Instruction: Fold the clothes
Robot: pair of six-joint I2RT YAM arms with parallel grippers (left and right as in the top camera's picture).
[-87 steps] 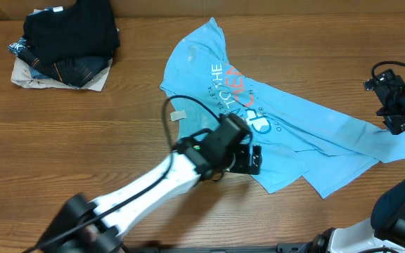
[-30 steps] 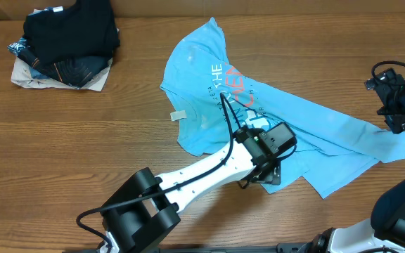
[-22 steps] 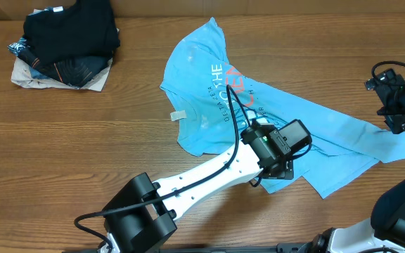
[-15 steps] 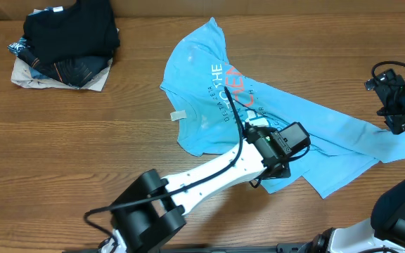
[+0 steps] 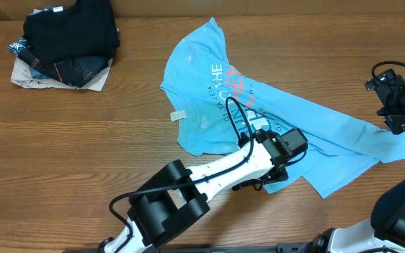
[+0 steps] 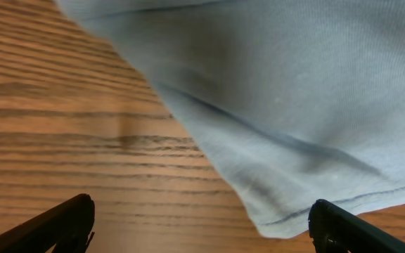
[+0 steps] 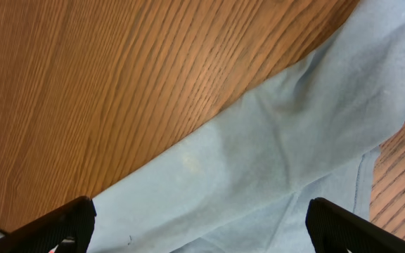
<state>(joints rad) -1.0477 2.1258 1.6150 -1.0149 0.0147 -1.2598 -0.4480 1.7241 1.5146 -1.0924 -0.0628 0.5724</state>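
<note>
A brown wooden table (image 5: 83,140) carries everything, and a pile of dark folded garments (image 5: 69,42) sits well away from both claws. The sky-blue T-shirt (image 5: 202,91) lies rumpled on the wood between the two claws. The left claw (image 6: 201,228) stands wide open and grips nothing. A hemmed corner of the shirt lies just ahead of it, in line with the gap. The right claw (image 7: 201,225) is spread just as wide, empty, with the shirt's other end directly ahead of it.
</note>
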